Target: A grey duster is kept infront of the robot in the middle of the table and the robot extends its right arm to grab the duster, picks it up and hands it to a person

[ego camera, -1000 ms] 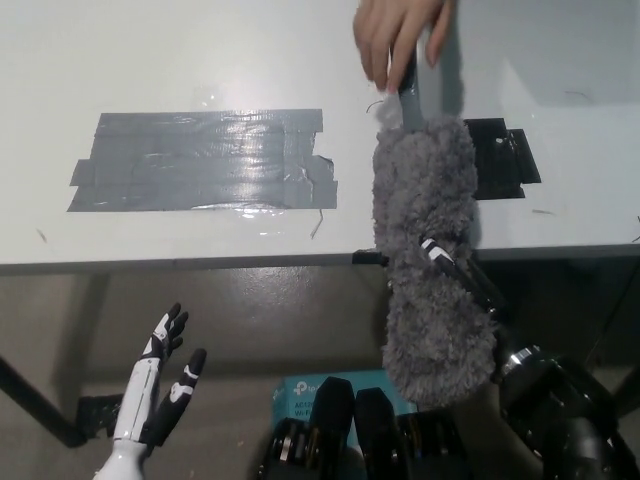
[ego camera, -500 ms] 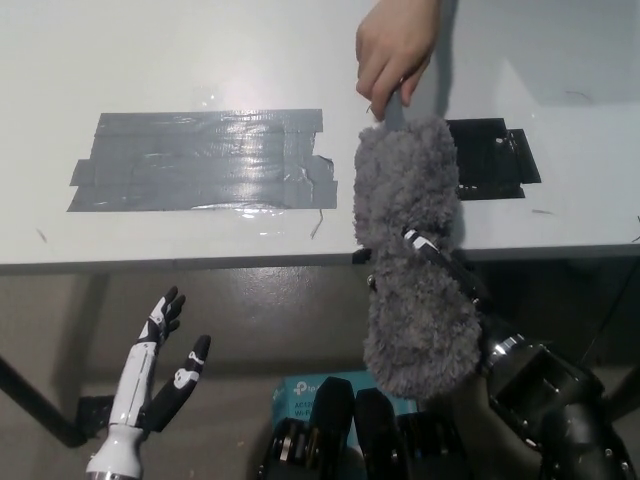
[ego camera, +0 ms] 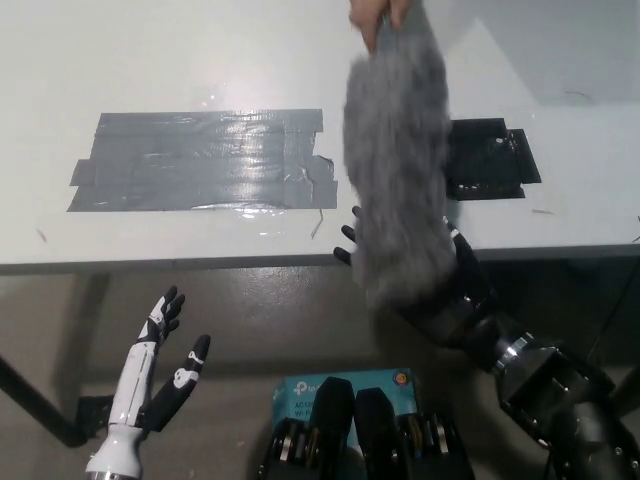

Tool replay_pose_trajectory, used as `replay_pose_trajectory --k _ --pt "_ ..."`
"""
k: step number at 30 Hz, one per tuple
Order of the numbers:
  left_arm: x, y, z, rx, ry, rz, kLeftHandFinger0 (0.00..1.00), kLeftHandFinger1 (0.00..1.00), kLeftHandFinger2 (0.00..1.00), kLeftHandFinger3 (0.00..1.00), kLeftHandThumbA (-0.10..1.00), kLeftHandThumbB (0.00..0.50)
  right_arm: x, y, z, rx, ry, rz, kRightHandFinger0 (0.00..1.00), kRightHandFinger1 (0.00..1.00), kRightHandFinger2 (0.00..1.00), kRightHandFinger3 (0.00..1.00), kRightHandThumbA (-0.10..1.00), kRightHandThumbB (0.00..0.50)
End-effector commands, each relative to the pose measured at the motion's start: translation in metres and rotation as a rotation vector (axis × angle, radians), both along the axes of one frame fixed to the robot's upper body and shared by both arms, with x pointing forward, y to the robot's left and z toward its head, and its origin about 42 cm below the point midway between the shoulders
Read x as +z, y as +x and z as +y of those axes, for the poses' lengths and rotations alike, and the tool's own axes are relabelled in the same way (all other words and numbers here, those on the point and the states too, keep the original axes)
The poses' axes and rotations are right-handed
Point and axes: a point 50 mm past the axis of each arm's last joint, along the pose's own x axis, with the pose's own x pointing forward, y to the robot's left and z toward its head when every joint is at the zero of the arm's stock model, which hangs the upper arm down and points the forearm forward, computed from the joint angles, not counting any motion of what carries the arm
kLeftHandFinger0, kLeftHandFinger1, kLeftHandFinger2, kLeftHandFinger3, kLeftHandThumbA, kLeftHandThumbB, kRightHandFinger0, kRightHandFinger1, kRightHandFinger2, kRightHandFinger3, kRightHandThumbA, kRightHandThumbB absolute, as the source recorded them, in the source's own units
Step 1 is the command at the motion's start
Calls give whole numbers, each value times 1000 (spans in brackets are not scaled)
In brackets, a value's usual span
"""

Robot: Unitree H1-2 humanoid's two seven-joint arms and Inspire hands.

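Note:
The fluffy grey duster (ego camera: 395,170) hangs blurred over the table's front edge. A person's hand (ego camera: 372,12) at the top edge grips its upper end. My black right hand (ego camera: 440,290) sits below and behind the duster's lower end with its fingers spread; black fingertips (ego camera: 345,240) show to the duster's left. The duster hides the palm, and the hand no longer wraps around it. My white left hand (ego camera: 150,385) rests low at the lower left, below the table, fingers apart and holding nothing.
A large grey tape patch (ego camera: 200,160) and a black tape patch (ego camera: 490,160) lie on the white table (ego camera: 150,60). The table's front edge (ego camera: 150,263) runs across the middle. A teal box (ego camera: 340,385) sits on the floor below.
The person has pulled the duster up and to the picture's left. My right hand, which was shut around its middle, has let go and spread its fingers. The left hand stays low.

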Motion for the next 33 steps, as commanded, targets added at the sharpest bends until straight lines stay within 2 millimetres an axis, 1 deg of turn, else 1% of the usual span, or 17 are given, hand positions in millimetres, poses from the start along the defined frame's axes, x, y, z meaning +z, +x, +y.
replay_pose_trajectory --k 1,3,4,7,8,10,11,13,14,15,16,17,21,24,26,29,33 --pt "19 7 3 -7 6 -81 1000 1000 1000 1000 750 176 20 -6 -8 13 -24 -242 1000 1000 1000 1000 1000 453" --pt "19 7 2 -10 3 -78 1000 1000 1000 1000 750 175 18 -8 -14 -46 -58 -254 1000 1000 1000 1000 1000 428" --pt "19 7 2 -12 4 -80 1000 1000 1000 1000 749 173 16 -11 -19 -95 -107 -280 1000 1000 1000 1000 1000 385" --pt "18 8 4 -15 2 -83 1000 1000 1000 1000 745 173 9 -19 -26 -165 -186 -316 1000 1000 1000 1000 1000 352" --pt "18 8 4 -15 2 -83 1000 1000 1000 1000 745 173 5 -22 -30 -175 -199 -317 1000 1000 1000 1000 972 351" --pt "17 8 4 -16 0 -82 1000 1000 1000 1000 744 173 -3 -28 -36 -190 -221 -317 1000 1000 1000 1000 939 353" --pt "17 8 5 -15 -1 -82 1000 1000 1000 1000 743 172 -6 -30 -39 -203 -244 -322 1000 1000 1000 1000 932 372" --pt "16 8 5 -13 -1 -81 1000 1000 1000 1000 742 172 -11 -34 -44 -226 -292 -335 1000 1000 1000 1000 934 385" --pt "16 7 5 -12 2 -79 1000 1000 1000 1000 742 169 -17 -37 -50 -261 -350 -355 1000 1000 1000 1000 947 363" --pt "15 7 4 -12 3 -78 1000 1000 1000 1000 742 167 -21 -40 -54 -283 -389 -370 1000 1000 1000 1000 948 362" --pt "14 6 4 -12 3 -76 1000 1000 1000 1000 741 166 -27 -43 -59 -319 -442 -389 1000 1000 1000 1000 926 391" --pt "13 5 4 -12 2 -76 1000 1000 1000 1000 733 160 -31 -46 -63 -346 -477 -394 1000 1000 1000 1000 905 404" --pt "11 4 3 -10 -3 -69 1000 1000 1000 1000 728 162 -44 -53 -73 -422 -599 -415 1000 1000 1000 1000 937 377" --pt "10 3 3 -11 0 -68 1000 1000 1000 1000 727 162 -47 -55 -74 -438 -632 -425 1000 1000 1000 1000 925 367" --pt "10 1 3 -14 0 -69 1000 1000 1000 1000 724 153 -50 -55 -74 -447 -649 -427 1000 1000 1000 1000 908 384" --pt "9 0 2 -17 -1 -63 1000 1000 1000 1000 724 156 -54 -56 -74 -450 -710 -452 1000 1000 1000 1000 941 455" --pt "8 -1 1 -15 -4 -55 1000 1000 1000 1000 729 160 -56 -56 -71 -448 -742 -482 1000 1000 1000 1000 946 442"
